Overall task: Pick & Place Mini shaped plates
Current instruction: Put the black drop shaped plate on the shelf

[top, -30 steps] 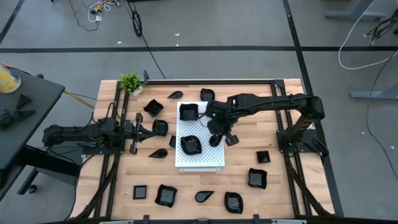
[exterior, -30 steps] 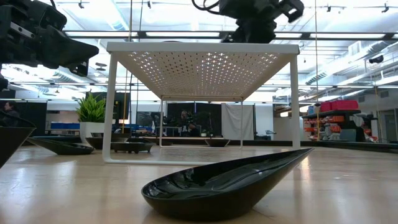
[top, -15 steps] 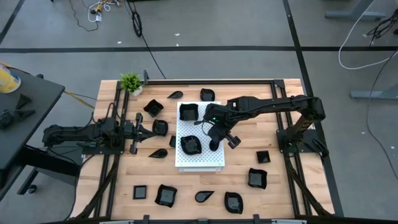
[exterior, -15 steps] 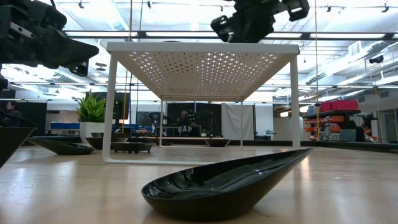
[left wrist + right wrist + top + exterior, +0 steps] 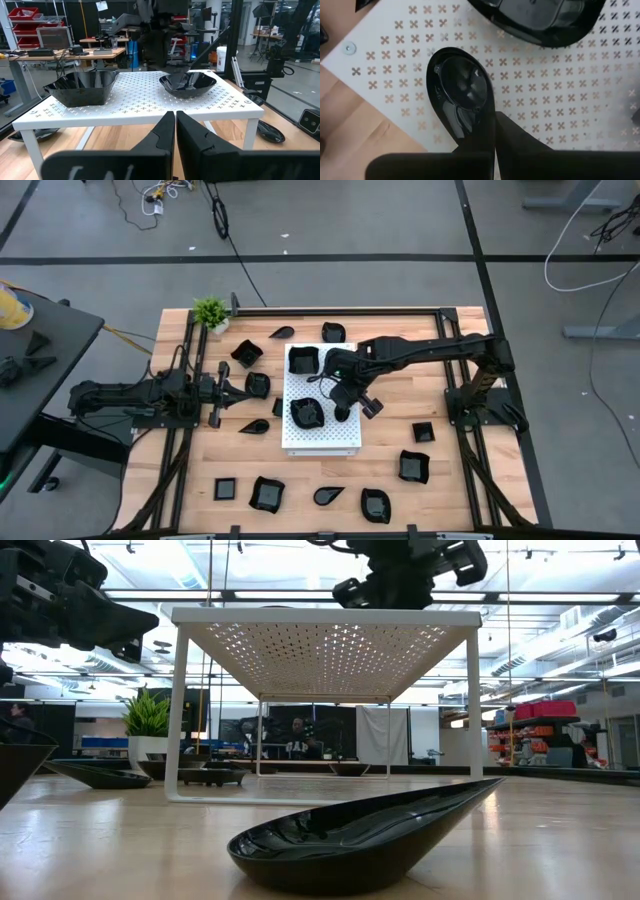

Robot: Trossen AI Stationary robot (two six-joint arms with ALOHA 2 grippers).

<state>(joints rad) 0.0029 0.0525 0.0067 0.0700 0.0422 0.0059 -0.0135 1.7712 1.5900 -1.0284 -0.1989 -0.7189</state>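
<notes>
Several glossy black mini plates lie about the wooden table, among them a leaf-shaped one (image 5: 360, 835) close to the low camera. Two more rest on the white perforated board (image 5: 322, 435): a square one (image 5: 303, 360) and a wavy one (image 5: 306, 412). My right gripper (image 5: 345, 402) hangs over the board's right half, shut on a small oval plate (image 5: 460, 92). My left gripper (image 5: 175, 125) is shut and waits level at the board's left side (image 5: 235, 388). My right gripper pinches the oval plate by its rim at one end (image 5: 479, 125) between the two fingers, coming from above and pointing down. The plate sticks out sideways from the fingertips, just above the board (image 5: 350, 590); whether it touches the board I cannot tell.
A small green plant (image 5: 211, 313) stands at the table's far left corner. Loose plates lie left of the board (image 5: 258, 384), along the near edge (image 5: 267, 493) and to the right (image 5: 414, 466). The board stands on legs (image 5: 178, 710), with open space under it.
My right gripper, still holding the oval plate, has shifted a little toward the table's left over the board and has turned about.
</notes>
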